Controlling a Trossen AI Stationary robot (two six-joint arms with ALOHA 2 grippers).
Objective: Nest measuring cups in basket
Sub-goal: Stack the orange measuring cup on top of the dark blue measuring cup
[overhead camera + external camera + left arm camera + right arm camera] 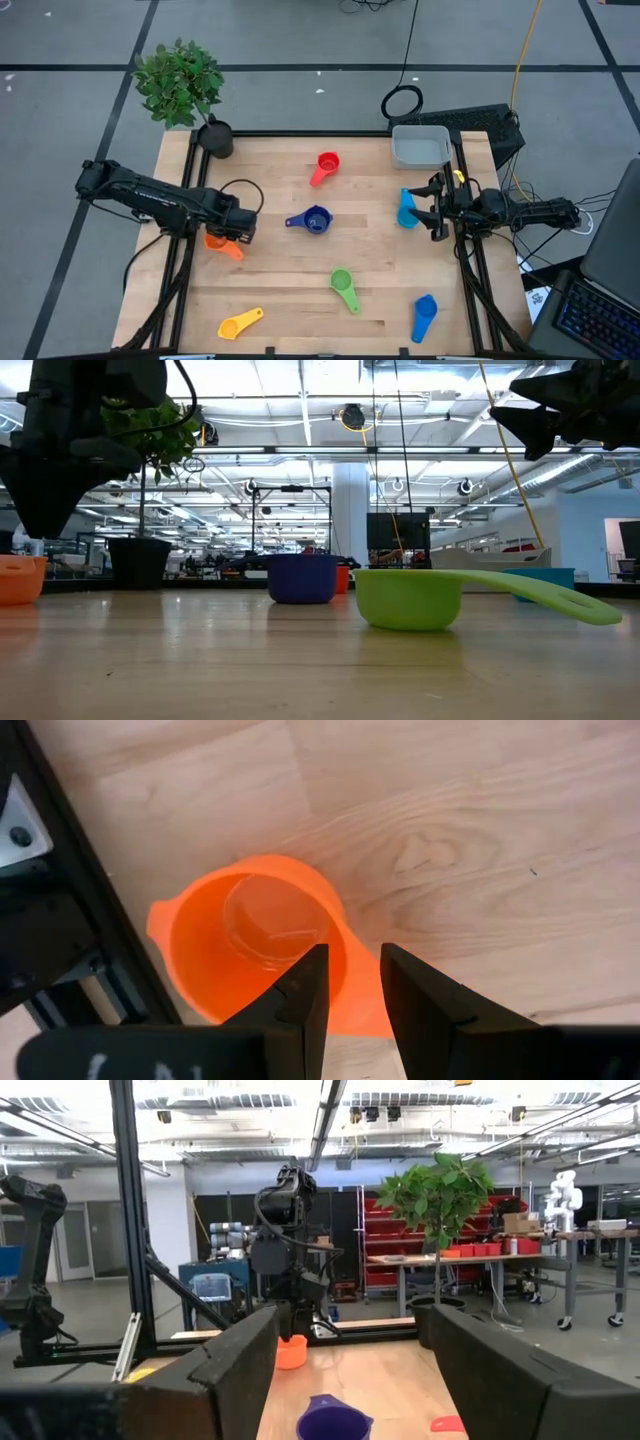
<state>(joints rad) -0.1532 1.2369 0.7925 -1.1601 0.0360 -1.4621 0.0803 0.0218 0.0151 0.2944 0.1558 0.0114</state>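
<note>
My left hand (345,982) sits directly over the orange cup (222,243) at the desk's (300,270) left edge, fingers narrowly parted astride its near rim, not yet clamped. The basket (420,147) lies far across at the right rear. My right hand (436,203) waits beside it, open, empty.

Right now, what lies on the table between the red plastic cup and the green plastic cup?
The dark blue plastic measuring cup, seen in the high view, sits between the red cup and green cup.
</note>
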